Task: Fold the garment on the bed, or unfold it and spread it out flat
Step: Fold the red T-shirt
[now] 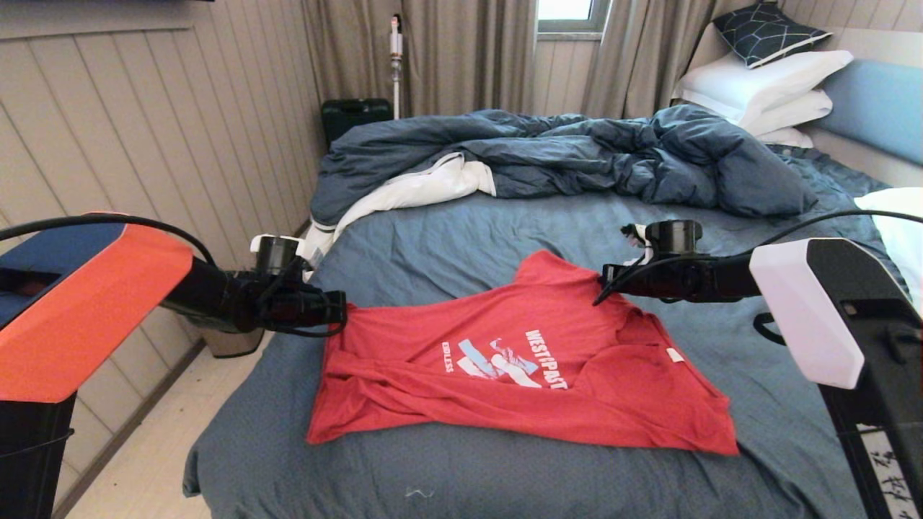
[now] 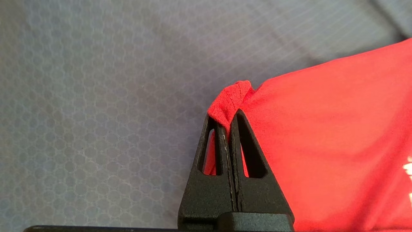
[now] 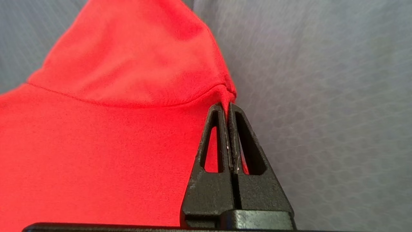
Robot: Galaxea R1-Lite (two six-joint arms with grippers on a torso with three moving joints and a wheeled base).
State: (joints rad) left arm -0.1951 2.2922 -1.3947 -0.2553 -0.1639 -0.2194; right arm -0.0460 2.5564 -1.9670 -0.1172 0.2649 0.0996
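Bare bed (image 1: 461, 238) lies behind the garment (image 1: 505, 360), up to the heaped duvet (image 1: 577, 158).

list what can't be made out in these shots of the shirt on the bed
- Head view: the left gripper and right gripper fingertips are too small to read; only the wrist views show each shut on the shirt.
- Head view: the shirt's small print under "WEST COAST" is too small, and folds hide part of it.
- Wrist views: the left gripper and right gripper are close to the bed, so the bed edges are cut off.
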